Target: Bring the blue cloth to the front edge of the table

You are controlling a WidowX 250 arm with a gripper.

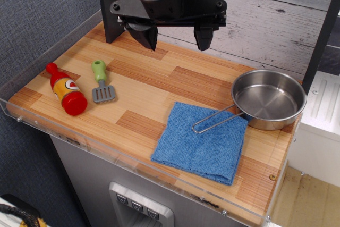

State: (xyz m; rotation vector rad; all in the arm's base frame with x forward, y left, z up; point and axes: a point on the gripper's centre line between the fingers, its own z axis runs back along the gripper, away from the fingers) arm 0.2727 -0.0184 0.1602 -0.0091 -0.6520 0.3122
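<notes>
Notably, pan (269,98) handle rests across blue cloth (202,143) — end effector (173,38) apart.

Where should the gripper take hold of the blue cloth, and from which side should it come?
Probably pinch the blue cloth at its bare left half, coming straight down from above: it lies flat, and the pan handle rests across its upper right. The open gripper hangs high behind.

No readable text anywhere I can see; the bottle (66,89) label carries only a yellow graphic, no letters.
</notes>
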